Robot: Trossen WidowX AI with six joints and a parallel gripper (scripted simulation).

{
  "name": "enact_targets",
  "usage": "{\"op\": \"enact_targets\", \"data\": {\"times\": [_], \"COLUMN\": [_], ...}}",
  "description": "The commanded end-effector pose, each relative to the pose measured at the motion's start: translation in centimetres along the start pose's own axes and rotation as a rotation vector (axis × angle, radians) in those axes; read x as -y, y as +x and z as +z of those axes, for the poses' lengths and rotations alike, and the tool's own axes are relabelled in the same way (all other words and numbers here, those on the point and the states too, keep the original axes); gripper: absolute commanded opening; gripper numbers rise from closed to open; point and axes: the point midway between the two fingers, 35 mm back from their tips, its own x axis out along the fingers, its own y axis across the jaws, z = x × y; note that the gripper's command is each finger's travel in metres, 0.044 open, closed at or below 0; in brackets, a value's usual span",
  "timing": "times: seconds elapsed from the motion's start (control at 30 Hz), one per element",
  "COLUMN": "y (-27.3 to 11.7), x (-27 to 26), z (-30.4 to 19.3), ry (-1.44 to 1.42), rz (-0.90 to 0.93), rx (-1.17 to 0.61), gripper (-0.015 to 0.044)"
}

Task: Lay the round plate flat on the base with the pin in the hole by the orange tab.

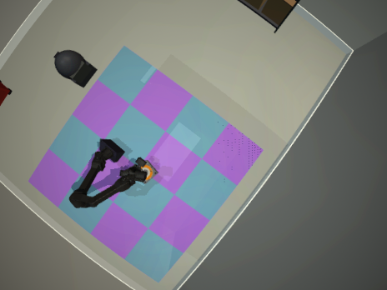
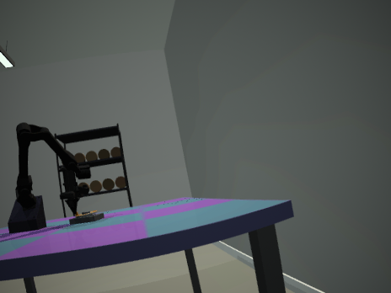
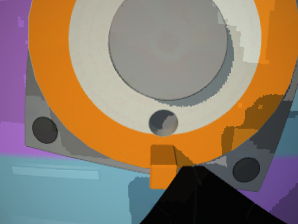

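Note:
The plate (image 3: 52, 65) (image 1: 150, 170) (image 2: 92, 211) has an orange rim and a pale inner ring. It sits around the grey post (image 3: 168, 45) on the square grey base (image 3: 62, 142) (image 2: 88, 218). In the wrist view the orange tab (image 3: 163, 175) points down toward the gripper. The hole (image 3: 163, 123) beside the tab shows a dark part and a lighter grey part; I cannot tell whether the pin is inside. In the exterior view the plate looks slightly tilted. My gripper (image 3: 191, 176) (image 2: 74, 214) is shut and empty, its tip low, right beside the tab; contact is unclear.
Dark round recesses (image 3: 45, 130) (image 3: 246, 170) mark the base's corners. The arm's own mount (image 1: 112, 150) (image 2: 27, 215) stands on the checkered table (image 1: 179, 225) (image 2: 190, 216). A shelf rack (image 2: 89, 135) stands behind it, away from the table.

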Motion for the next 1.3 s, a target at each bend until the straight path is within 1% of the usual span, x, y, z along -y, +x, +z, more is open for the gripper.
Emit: {"op": "enact_targets", "data": {"times": [0.0,0.7,1.27], "y": [0.0,-0.2,-0.6], "x": [-0.6,-3.1,-5.0], "z": [0.0,0.6,2.0], "ry": [0.006,0.006,0.007], "rz": [0.007,0.008,0.009], "rx": [-0.001,-0.001,0.000], "gripper": [0.0000,0.0000,0.0000]}}
